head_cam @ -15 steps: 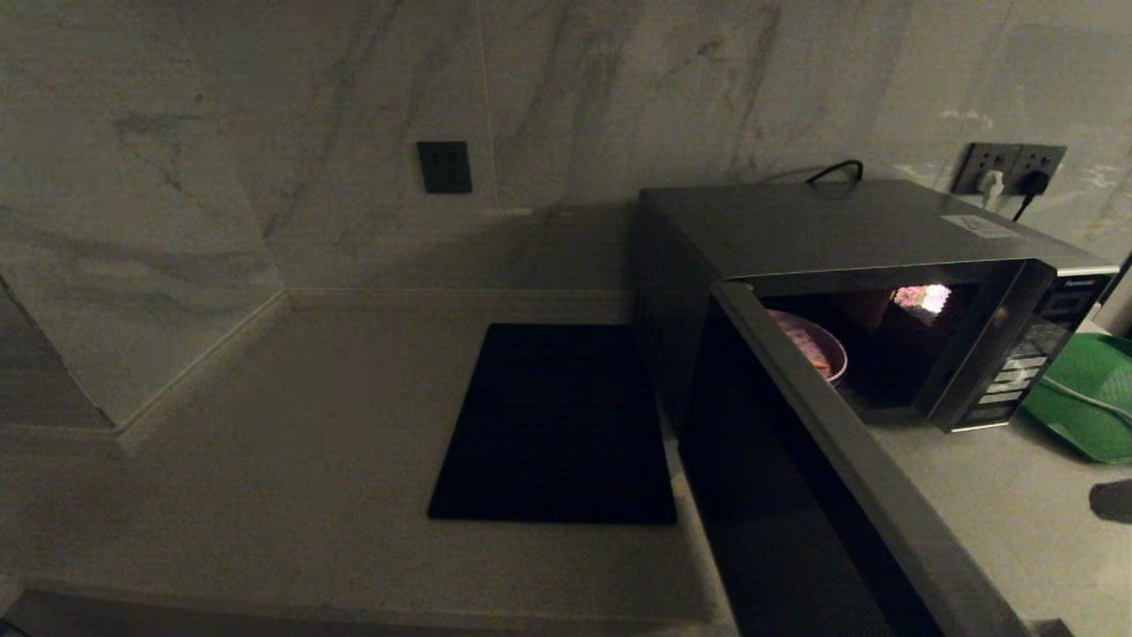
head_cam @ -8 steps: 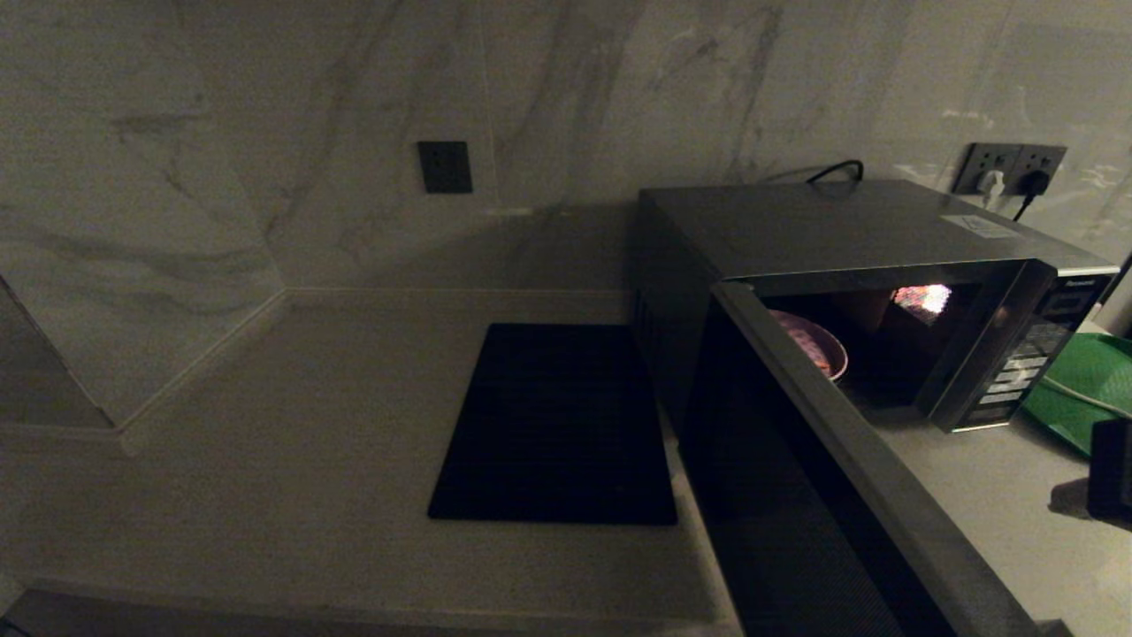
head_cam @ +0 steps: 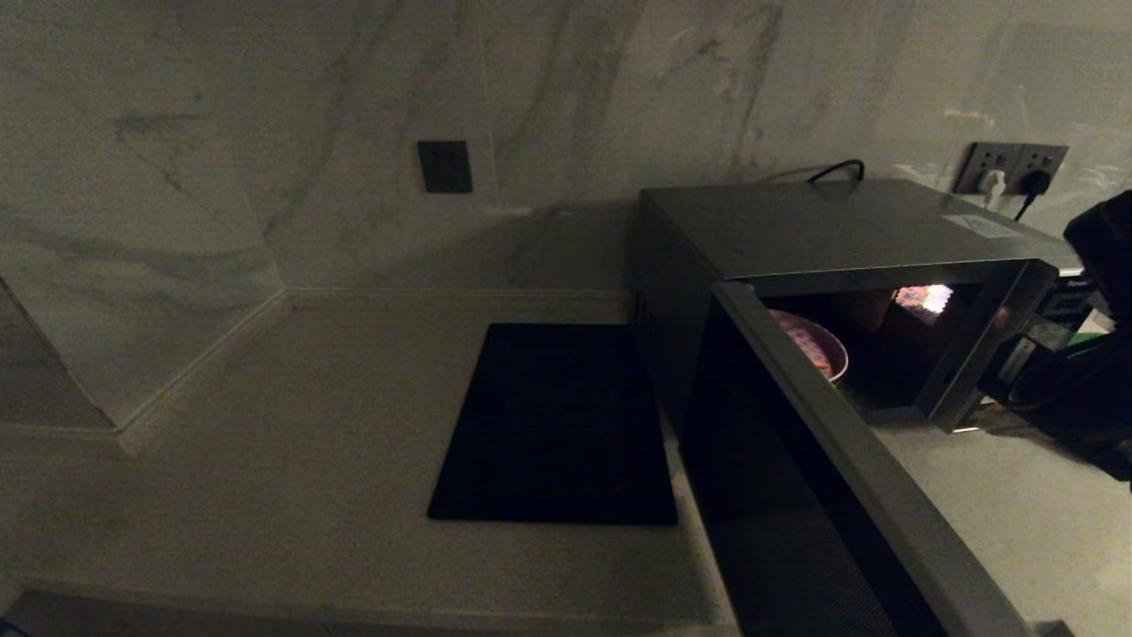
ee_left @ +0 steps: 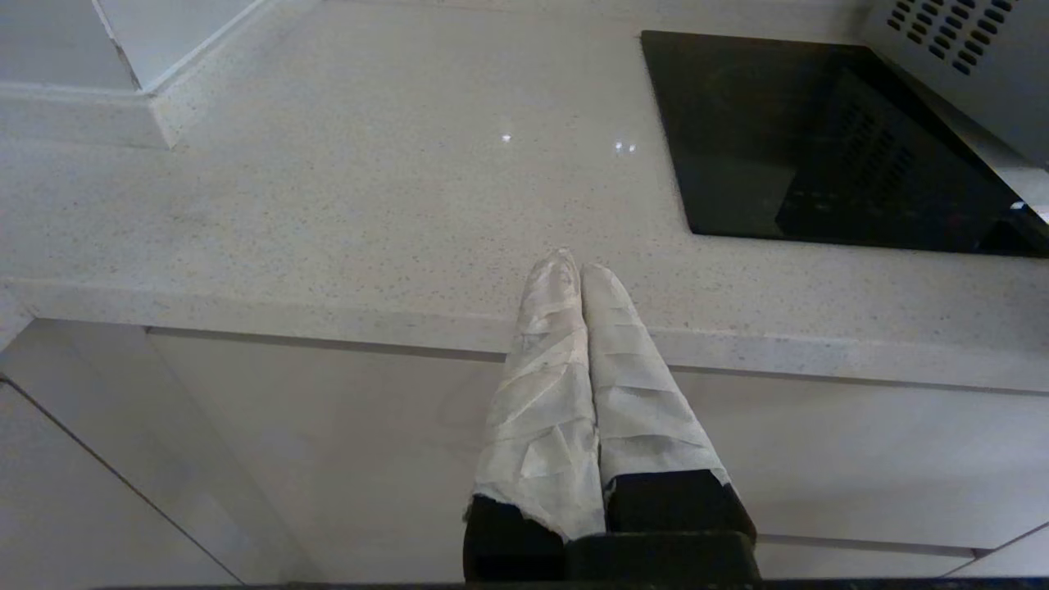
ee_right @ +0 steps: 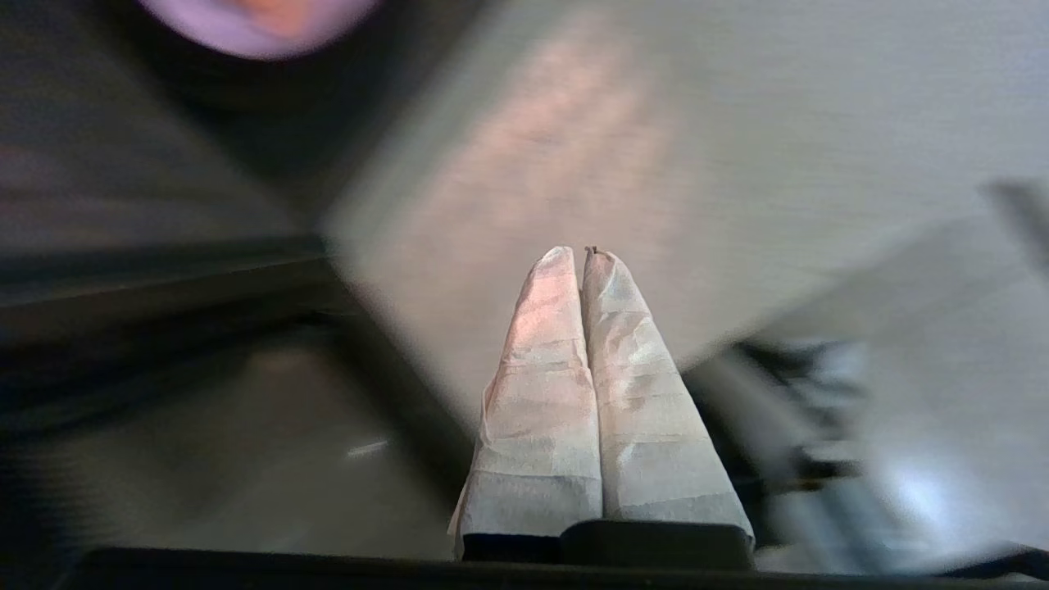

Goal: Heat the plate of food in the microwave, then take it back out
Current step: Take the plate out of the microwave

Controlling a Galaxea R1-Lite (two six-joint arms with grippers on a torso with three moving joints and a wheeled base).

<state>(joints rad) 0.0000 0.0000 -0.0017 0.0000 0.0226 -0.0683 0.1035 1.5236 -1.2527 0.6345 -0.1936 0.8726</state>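
Observation:
The silver-grey microwave (head_cam: 840, 226) stands on the counter at the right with its dark door (head_cam: 796, 495) swung wide open toward me. Inside, on the left of the cavity, sits the lilac-pink plate of food (head_cam: 818, 349), also blurred at the edge of the right wrist view (ee_right: 254, 24). My right arm (head_cam: 1092, 354) is a dark shape at the right edge, in front of the button panel. The right gripper (ee_right: 583, 252) is shut with nothing in it. My left gripper (ee_left: 571, 264) is shut and empty, hanging at the counter's front edge.
A flat black square mat (head_cam: 553, 425) lies on the counter left of the microwave. Wall sockets with plugs (head_cam: 1013, 168) sit behind the microwave. Marble walls close the back and the left corner. The open door juts out over the counter's front.
My right arm has come into the head view from the right edge and now covers the button panel and the green tray. The door and plate have not moved.

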